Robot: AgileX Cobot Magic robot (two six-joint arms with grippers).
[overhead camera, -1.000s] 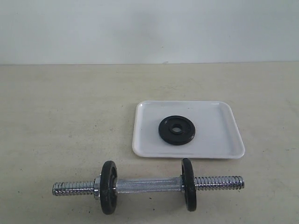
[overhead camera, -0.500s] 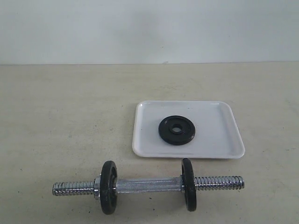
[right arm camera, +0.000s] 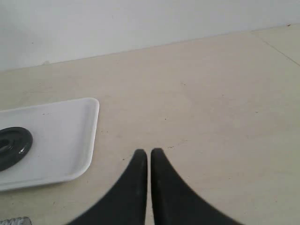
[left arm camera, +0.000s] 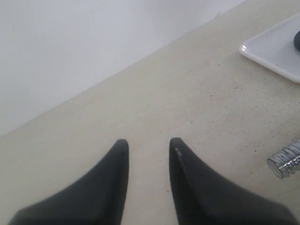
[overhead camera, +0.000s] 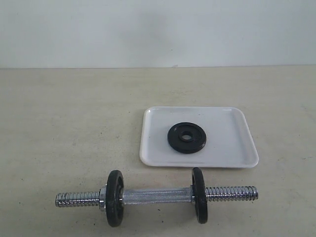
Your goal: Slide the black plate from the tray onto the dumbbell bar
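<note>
Black plate [overhead camera: 174,138] lies flat in the tray [overhead camera: 227,144], free to lift; left hand [left arm camera: 148,140] narrowly parted, right hand [right arm camera: 149,151] closed, both empty.

Glossy tray [overhead camera: 227,143], perhaps plastic; chrome bar [overhead camera: 157,196].

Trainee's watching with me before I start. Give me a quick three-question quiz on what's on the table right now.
1. True or false: the black plate lies flat inside the tray.
2. How many discs are threaded on the dumbbell bar? A one, B two, C none.
3. Whose jaws are closed together: the left gripper or the right gripper?
Key: 1 true; 2 B; 3 right.
</note>
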